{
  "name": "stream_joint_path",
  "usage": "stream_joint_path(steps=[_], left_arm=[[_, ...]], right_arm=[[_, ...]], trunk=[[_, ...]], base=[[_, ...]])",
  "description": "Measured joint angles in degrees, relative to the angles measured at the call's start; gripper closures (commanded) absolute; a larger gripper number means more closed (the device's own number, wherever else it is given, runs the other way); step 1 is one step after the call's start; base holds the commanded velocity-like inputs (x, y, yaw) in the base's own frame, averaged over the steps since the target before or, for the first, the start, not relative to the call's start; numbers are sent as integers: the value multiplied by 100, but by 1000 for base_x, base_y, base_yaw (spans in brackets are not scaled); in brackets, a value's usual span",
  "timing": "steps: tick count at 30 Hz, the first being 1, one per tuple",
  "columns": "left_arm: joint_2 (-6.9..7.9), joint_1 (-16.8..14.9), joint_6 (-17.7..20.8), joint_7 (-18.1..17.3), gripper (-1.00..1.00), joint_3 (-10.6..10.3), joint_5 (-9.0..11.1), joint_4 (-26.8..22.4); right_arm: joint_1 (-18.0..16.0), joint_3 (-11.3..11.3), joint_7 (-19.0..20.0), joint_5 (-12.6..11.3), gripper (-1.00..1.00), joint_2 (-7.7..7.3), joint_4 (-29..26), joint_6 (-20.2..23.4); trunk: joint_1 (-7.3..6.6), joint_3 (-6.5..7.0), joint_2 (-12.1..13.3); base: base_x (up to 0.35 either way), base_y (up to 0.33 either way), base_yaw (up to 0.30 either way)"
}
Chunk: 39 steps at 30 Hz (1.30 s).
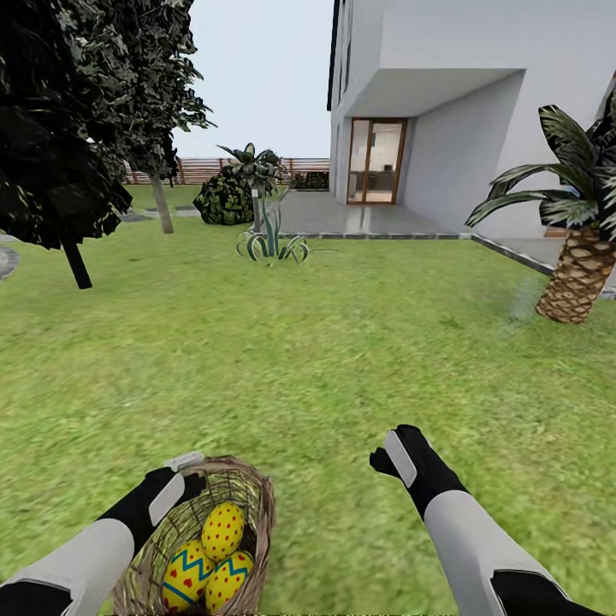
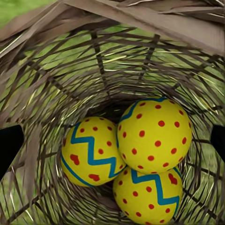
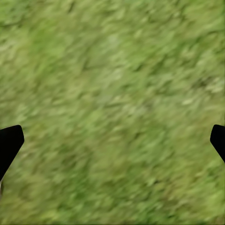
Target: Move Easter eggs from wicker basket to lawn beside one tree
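Note:
The wicker basket (image 1: 259,494) stands on the lawn (image 1: 325,359) right in front of me, low at the left. Three yellow Easter eggs with red dots lie in it: a dotted one (image 1: 222,530) on top, and two with blue zigzag bands (image 1: 186,575) (image 1: 228,580) below. My left gripper (image 1: 188,473) hovers open over the basket's far rim, looking down at the eggs (image 2: 154,133), with its fingertips (image 2: 9,145) spread wide. My right gripper (image 1: 395,458) hangs open over bare grass (image 3: 112,93). The pale-trunked tree (image 1: 160,204) stands far off at the back left.
A thin dark-trunked tree (image 1: 77,265) stands at the left and a palm (image 1: 577,278) at the right. Spiky plants (image 1: 272,244) and a bush (image 1: 224,198) grow mid-distance. The house (image 1: 462,94) and its paved patio (image 1: 359,218) lie behind. Open grass stretches between.

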Motion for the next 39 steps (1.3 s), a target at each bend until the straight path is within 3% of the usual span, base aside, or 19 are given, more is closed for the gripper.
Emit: stream_joint_path(steps=[10, 17, 29, 32, 33, 36, 37, 39], left_arm=[[5, 0, -39, -178, -100, -13, -8, -1], [7, 0, -75, -354, -100, -309, -8, -2], [7, 0, -126, -384, -100, -393, -5, -3], [7, 0, -157, -385, -100, -395, -6, -3], [7, 0, -166, -385, -100, -395, -7, -3], [7, 0, -177, -385, -100, -396, -7, -3], [4, 0, -179, -385, -100, -399, -7, -6], [2, 0, -181, -385, -100, -414, -6, -5]], right_arm=[[0, 0, 0, 0, -100, 0, -3, 1], [0, 0, 0, 0, -100, 0, -3, 1], [0, 31, 0, -12, -100, 3, -136, 0], [29, 32, -1, -15, -100, 19, -727, 12], [146, 35, -1, -17, -100, 28, -1225, 46], [725, 68, 0, -23, -100, 37, -2597, 367], [1038, 98, 3, -19, -100, 44, -3390, 624], [1338, 151, 5, -28, -100, 51, -4207, 875]], trunk=[[220, -180, -401], [374, -305, -682], [637, -521, -1163], [703, -574, -1284], [725, -592, -1324], [791, -646, -1444], [812, -664, -1485], [857, -700, -1565]], base=[[0, 0, 0], [0, 0, 0], [0, 0, 0], [0, 0, 0], [0, 0, 0], [0, 0, 0], [0, 0, 0], [0, 0, 0]])
